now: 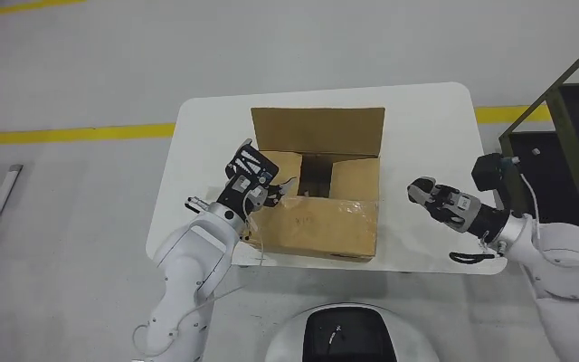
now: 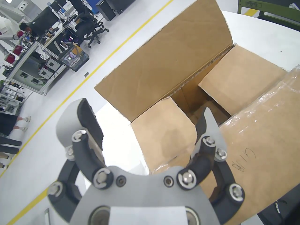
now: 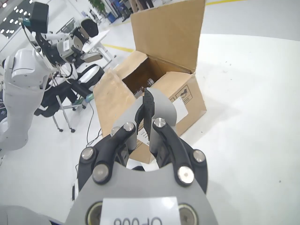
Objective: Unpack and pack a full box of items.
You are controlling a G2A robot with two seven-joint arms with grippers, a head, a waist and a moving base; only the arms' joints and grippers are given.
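Left wrist view: the left gripper [image 2: 146, 113] fingers [image 2: 89, 118] are being held spread beside a flap [image 2: 164, 132] of the box [image 2: 168, 54], probably light, stiff, best pinched edgewise; right wrist view: the right gripper [image 3: 148, 97] fingers [image 3: 161, 105], pressed together.

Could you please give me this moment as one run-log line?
box on table, partly open | left gripper open, at box's near left corner | right gripper shut, apart from box
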